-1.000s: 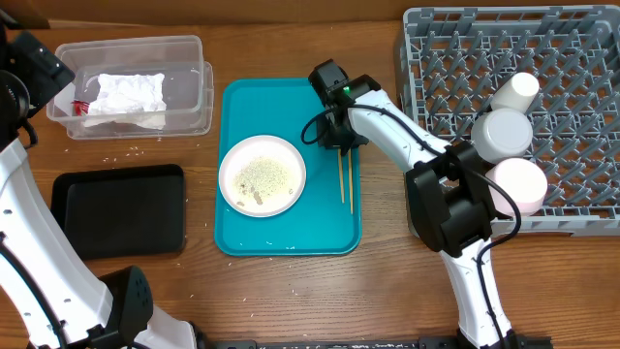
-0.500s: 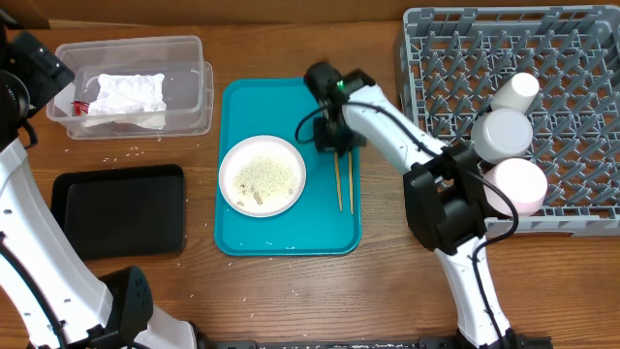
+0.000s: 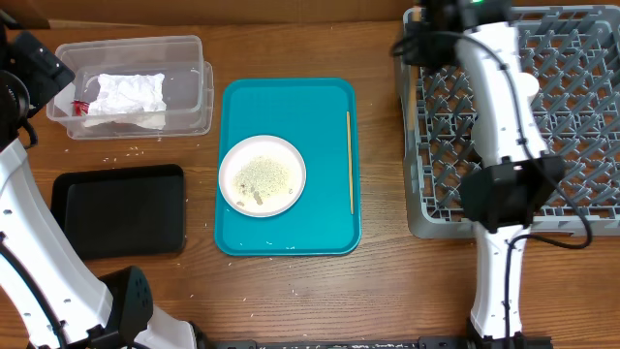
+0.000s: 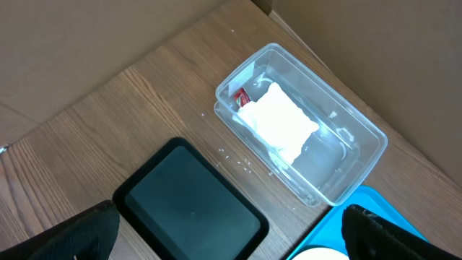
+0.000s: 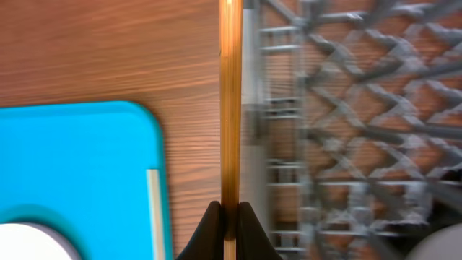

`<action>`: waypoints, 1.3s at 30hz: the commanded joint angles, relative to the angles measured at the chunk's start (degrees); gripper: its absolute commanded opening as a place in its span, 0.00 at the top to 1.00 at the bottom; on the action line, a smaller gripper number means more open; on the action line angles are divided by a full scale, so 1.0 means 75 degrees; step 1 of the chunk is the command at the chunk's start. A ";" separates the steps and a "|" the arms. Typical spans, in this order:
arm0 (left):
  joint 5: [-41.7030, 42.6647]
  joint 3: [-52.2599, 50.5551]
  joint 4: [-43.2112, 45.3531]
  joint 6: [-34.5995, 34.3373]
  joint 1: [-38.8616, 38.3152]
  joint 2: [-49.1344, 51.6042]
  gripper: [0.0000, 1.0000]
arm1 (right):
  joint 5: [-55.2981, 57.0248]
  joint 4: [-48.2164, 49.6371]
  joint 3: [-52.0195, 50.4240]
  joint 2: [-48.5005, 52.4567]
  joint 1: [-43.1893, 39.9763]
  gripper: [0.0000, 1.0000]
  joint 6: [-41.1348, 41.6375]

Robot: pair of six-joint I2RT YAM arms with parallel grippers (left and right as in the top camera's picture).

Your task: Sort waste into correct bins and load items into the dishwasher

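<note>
My right gripper is shut on one wooden chopstick and holds it over the left edge of the grey dish rack, near the rack's far left corner. The other chopstick lies on the teal tray, right of the round plate with rice in it. The clear tub holds the white napkin and red wrapper. The black tray is empty. My left gripper is open, high above the black tray. The bowls and cup are hidden behind my right arm.
Loose rice grains lie on the wooden table between the tub and the black tray. The rack's upright pegs stand close under my right gripper. A cardboard wall runs along the far edge of the table.
My right gripper has lifted one chopstick off the teal tray and carried it up and right to the rack's far left corner. One chopstick stays on the tray. The left arm has not moved.
</note>
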 commanded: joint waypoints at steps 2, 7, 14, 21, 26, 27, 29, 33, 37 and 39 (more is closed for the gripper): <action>-0.0102 0.0029 0.0000 0.0058 0.0044 -0.0017 0.00 | -0.0522 -0.0003 -0.0204 -0.0149 -0.0283 0.96 -0.0973; -0.0102 0.0029 0.0000 0.0058 0.0044 -0.0017 0.00 | -0.0484 0.0047 -0.0682 -0.0149 -0.0402 0.96 -0.1113; -0.0102 0.0029 0.0000 0.0058 0.0044 -0.0017 0.00 | -0.0460 0.0003 -0.1373 -0.0149 -0.0411 0.96 -0.1110; -0.0102 0.0029 0.0000 0.0058 0.0044 -0.0017 0.00 | -0.0463 -0.0265 -0.1413 -0.0149 -0.0411 0.75 -0.0973; -0.0102 0.0029 0.0000 0.0058 0.0044 -0.0017 0.00 | -0.0568 -0.0982 -0.1067 -0.0152 -0.0411 0.59 -0.0574; -0.0102 0.0029 0.0000 0.0058 0.0044 -0.0017 0.00 | -0.0606 -0.1169 -0.0918 -0.0152 -0.0411 0.58 -0.0504; -0.0102 0.0029 0.0000 0.0058 0.0044 -0.0017 0.00 | -0.0781 -0.1489 -0.0644 -0.0152 -0.0396 0.57 -0.0382; -0.0102 0.0029 0.0000 0.0058 0.0044 -0.0017 0.00 | -0.2669 -0.1693 -0.0417 -0.0283 -0.0219 0.57 -0.0414; -0.0102 0.0029 0.0000 0.0058 0.0044 -0.0017 0.00 | -0.3086 -0.1696 -0.0420 -0.0338 0.0274 0.56 -0.0321; -0.0102 0.0029 0.0000 0.0058 0.0044 -0.0017 0.00 | -0.2999 -0.1693 -0.0440 -0.0335 0.0571 0.54 -0.0204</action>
